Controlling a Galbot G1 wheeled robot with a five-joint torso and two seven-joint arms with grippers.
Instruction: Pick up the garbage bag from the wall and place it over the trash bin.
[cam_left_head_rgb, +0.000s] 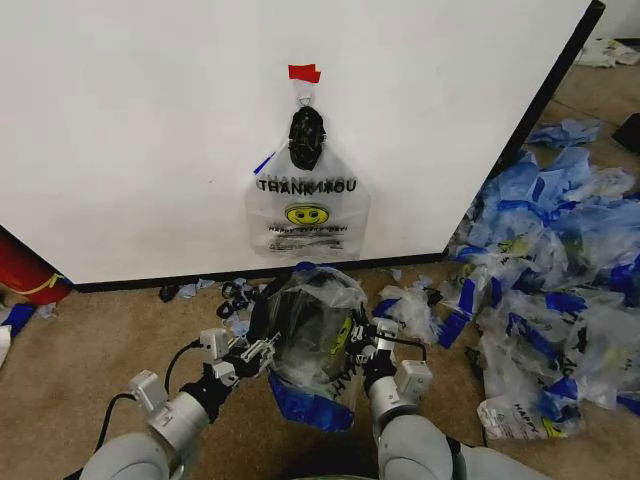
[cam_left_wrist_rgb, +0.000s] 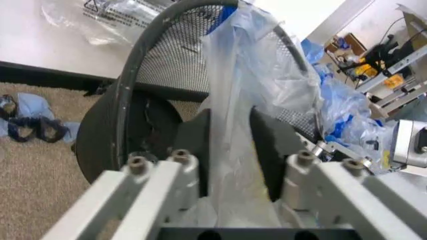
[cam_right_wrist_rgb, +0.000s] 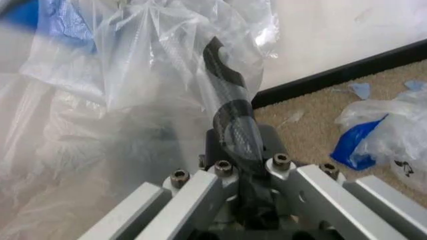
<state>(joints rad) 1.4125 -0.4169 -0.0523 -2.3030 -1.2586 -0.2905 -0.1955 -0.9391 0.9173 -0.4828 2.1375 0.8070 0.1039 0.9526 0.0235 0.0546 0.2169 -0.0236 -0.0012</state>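
Observation:
The trash bin (cam_left_head_rgb: 262, 312), round black wire mesh, stands on the carpet just before the wall (cam_left_head_rgb: 150, 130). A clear garbage bag (cam_left_head_rgb: 318, 305) with a smiley face and blue tape is draped over its top. My left gripper (cam_left_head_rgb: 262, 350) is closing on the film of the garbage bag (cam_left_wrist_rgb: 230, 100) beside the trash bin's rim (cam_left_wrist_rgb: 143, 55). On the bin's other side my right gripper (cam_left_head_rgb: 362, 352) is shut on the garbage bag (cam_right_wrist_rgb: 167, 60) where it has black lettering (cam_right_wrist_rgb: 230, 95). A second "THANK YOU" bag (cam_left_head_rgb: 307, 210) hangs on the wall.
A black knot-like lump (cam_left_head_rgb: 306, 135) under red tape holds the hanging bag. A big mass of clear-and-blue bags (cam_left_head_rgb: 560, 260) covers the carpet to the right. Small scraps (cam_left_head_rgb: 235, 292) lie at the wall's black strip, and a red object (cam_left_head_rgb: 25, 270) sits far left.

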